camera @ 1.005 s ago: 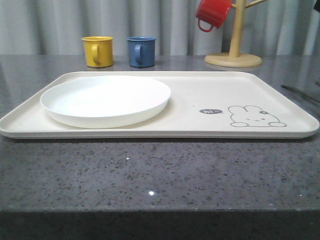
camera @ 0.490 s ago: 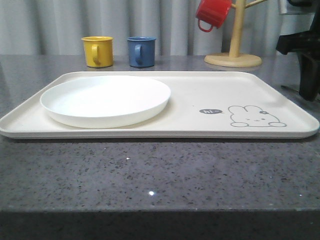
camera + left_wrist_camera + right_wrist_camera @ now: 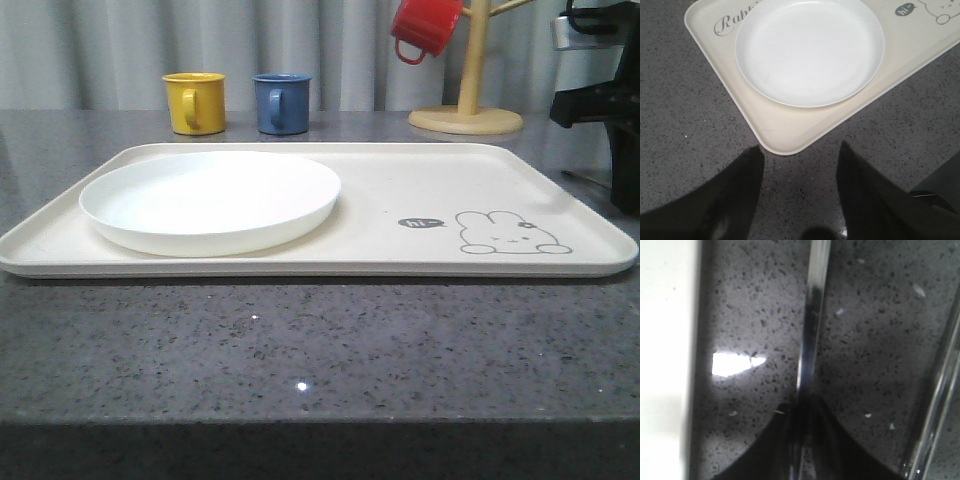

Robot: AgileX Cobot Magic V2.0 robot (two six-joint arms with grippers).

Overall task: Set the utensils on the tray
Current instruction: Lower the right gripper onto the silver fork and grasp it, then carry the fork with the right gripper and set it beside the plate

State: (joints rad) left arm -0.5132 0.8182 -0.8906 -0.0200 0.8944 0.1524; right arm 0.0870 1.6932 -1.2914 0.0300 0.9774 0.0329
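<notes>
Speckled grey surface (image 3: pixel 300 340) carried the cream tray (image 3: pixel 400 255); left tool (image 3: pixel 800 165) hung spread and empty. At far right, right tool (image 3: pixel 800 412) straddled a thin utensil (image 3: pixel 810 330): stiff, slick, best pinched mid-shaft; closure unclear.

The right claw (image 3: pixel 622 150), having entered from beyond the tray (image 3: pixel 560 185) within the last second, is now sitting slightly farther from the tray's right rim than half a second earlier, and is covering the utensil lying there.
</notes>
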